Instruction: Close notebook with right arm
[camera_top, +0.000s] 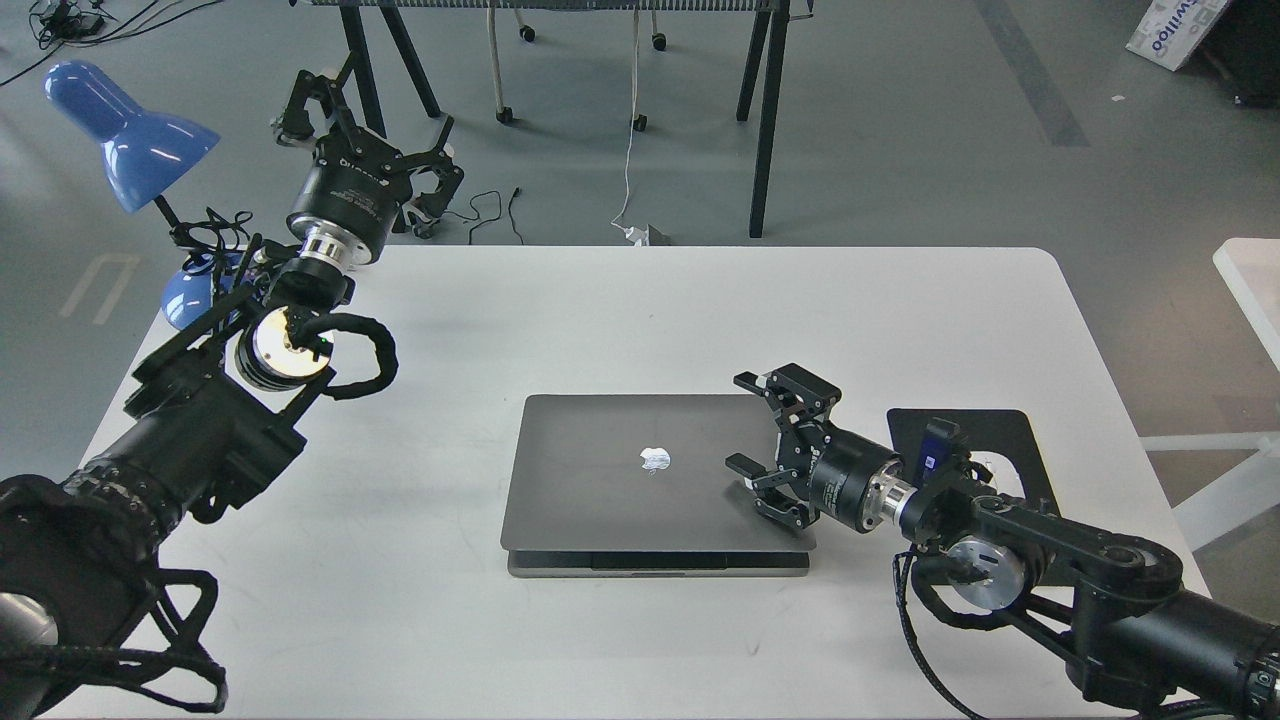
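Note:
The notebook (620, 480) is a space-grey laptop in the middle of the white table (600, 300). Its lid is down almost flat, logo up, with a thin gap left at the front edge. My right gripper (762, 435) is open and empty. Its lower finger rests on the lid's right part; the upper finger is over the lid's back right corner. My left gripper (365, 120) is open and empty, held high past the table's back left edge, far from the notebook.
A blue desk lamp (130, 140) stands at the table's back left corner beside my left arm. A black mouse pad (985, 440) lies right of the notebook, partly under my right arm. Table legs and cables lie on the floor behind.

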